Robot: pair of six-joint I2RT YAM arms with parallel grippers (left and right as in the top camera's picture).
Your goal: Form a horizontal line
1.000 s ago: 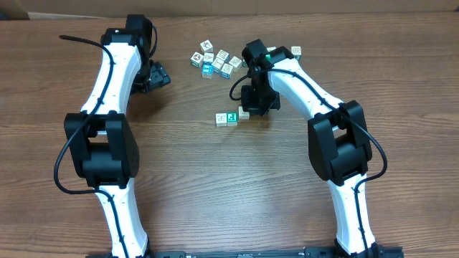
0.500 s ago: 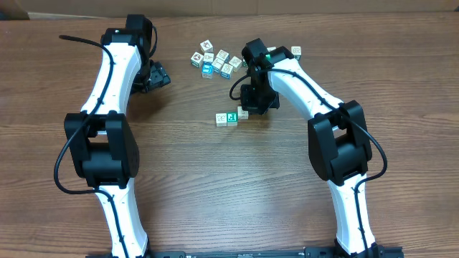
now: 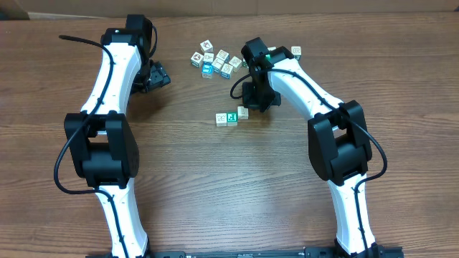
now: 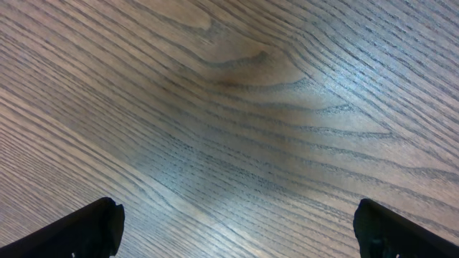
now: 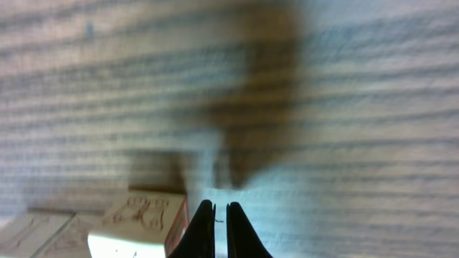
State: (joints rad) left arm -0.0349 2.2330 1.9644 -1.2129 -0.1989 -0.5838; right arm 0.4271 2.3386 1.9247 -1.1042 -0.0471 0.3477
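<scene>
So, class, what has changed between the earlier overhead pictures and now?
The right gripper, shut and empty, edged slightly up the overhead picture, away from the row of cubes. Nothing was gripped or released. The row, the cube cluster and the open left gripper stayed put.

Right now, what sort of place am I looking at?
Probably a robotics lab bench: a left arm and right arm, black and white, stand at a wooden table, with a short row of cubes and a cluster of picture cubes.
</scene>
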